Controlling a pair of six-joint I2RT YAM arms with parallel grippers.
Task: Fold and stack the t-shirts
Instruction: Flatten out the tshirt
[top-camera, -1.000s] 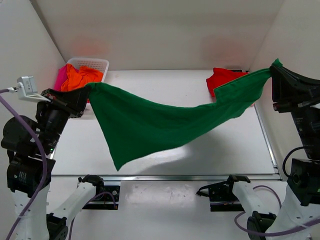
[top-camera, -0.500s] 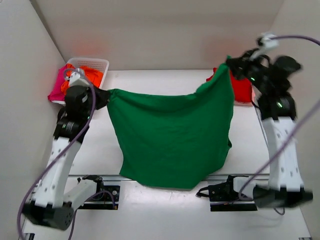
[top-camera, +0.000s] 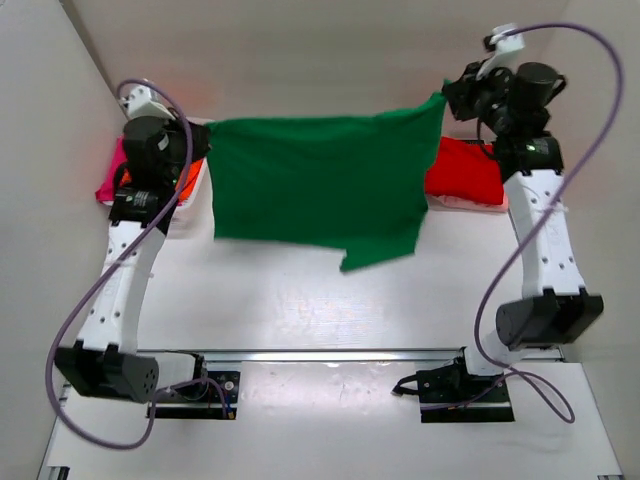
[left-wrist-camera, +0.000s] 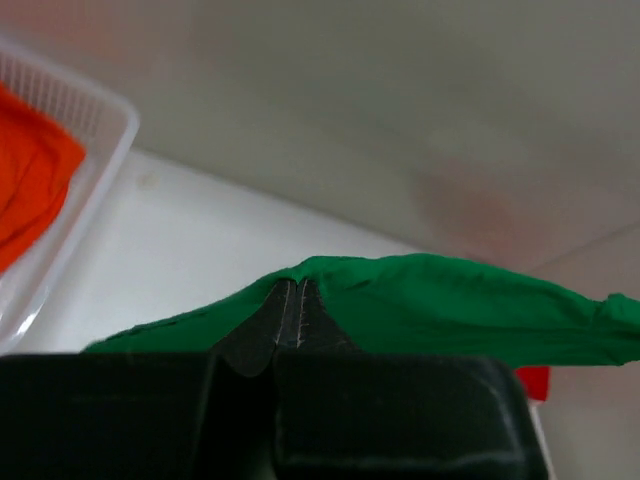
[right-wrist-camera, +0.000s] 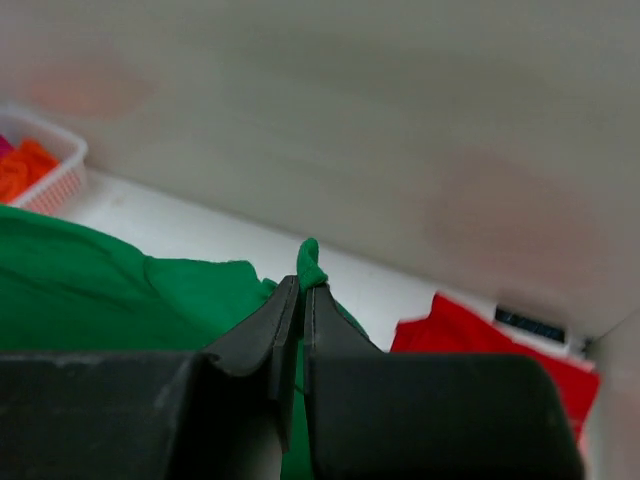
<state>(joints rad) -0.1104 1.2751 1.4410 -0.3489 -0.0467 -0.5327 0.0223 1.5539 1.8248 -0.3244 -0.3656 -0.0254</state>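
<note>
We're working over the white table, with both arm bases sitting at its near edge.

We're holding the green t-shirt spread in the air across the far half of the table. Its top edge is running roughly level from one gripper to the other. The cloth is hanging below that edge as a wide sheet, and one flap is dropping lower at the bottom right. We can't tell whether that flap is touching the table.

The left arm and right arm are both reaching up and away from us toward the back wall, one at each side of the shirt.

The red t-shirt is lying at the far right of the table, just beside the right wrist. The green cloth is covering its left edge in the top view.

The white lattice basket is sitting at the far left corner, mostly hidden behind the left wrist in the top view. The orange t-shirt is lying inside it. The magenta t-shirt is showing at the basket's left side.

The left gripper is clenching the green t-shirt's upper left corner, fingers pressed flat together on the cloth.

The right gripper is clenching the upper right corner the same way, with a small green tuft poking out above its tips.
</note>
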